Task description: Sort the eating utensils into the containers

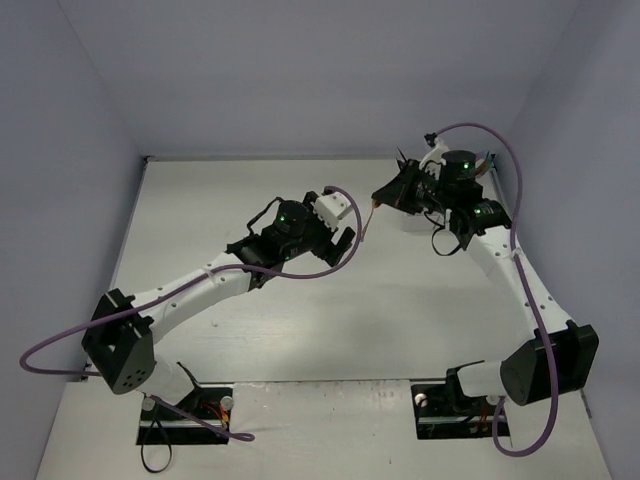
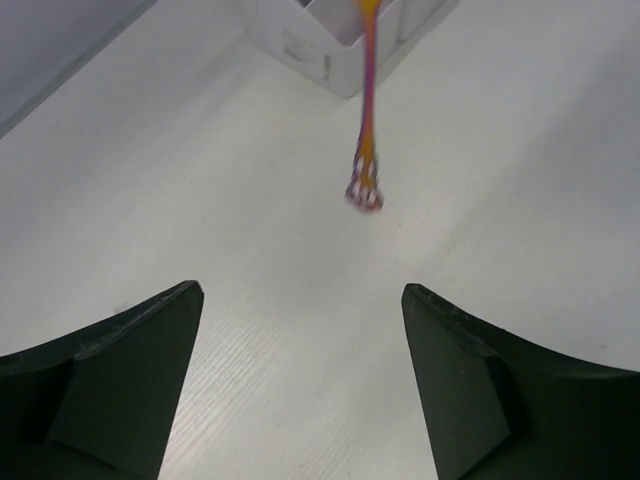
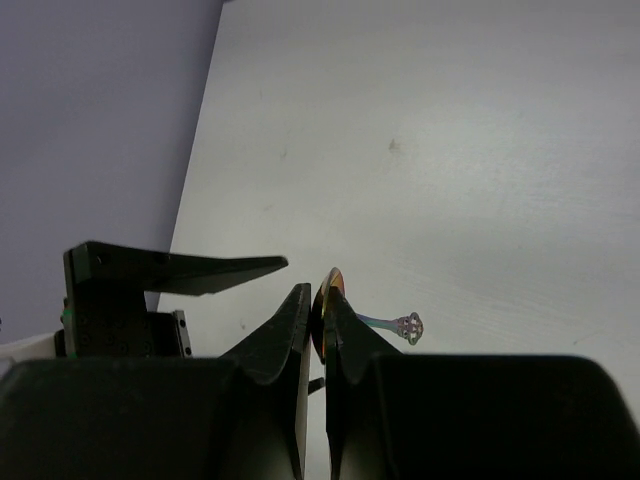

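My right gripper [image 3: 318, 300] is shut on the gold, iridescent bowl of a spoon [image 3: 330, 290]. The spoon's thin handle sticks out to the right and ends in a patterned tip [image 3: 408, 326]. In the top view this gripper [image 1: 382, 196] is at the back right, above the white tray [image 1: 408, 222], which the arm mostly hides. My left gripper [image 2: 300, 290] is open and empty over bare table, just short of the spoon's handle [image 2: 367, 120], which hangs in front of the tray's corner [image 2: 320, 55]. In the top view the left gripper [image 1: 345, 232] is close to the left of the right gripper. Thin black handles of other utensils show just behind the right gripper there.
The grey-white table [image 1: 300, 330] has purple walls on the left, back and right. The two grippers are close together near the tray. Purple cables loop off both arms. The arm bases are at the near edge.
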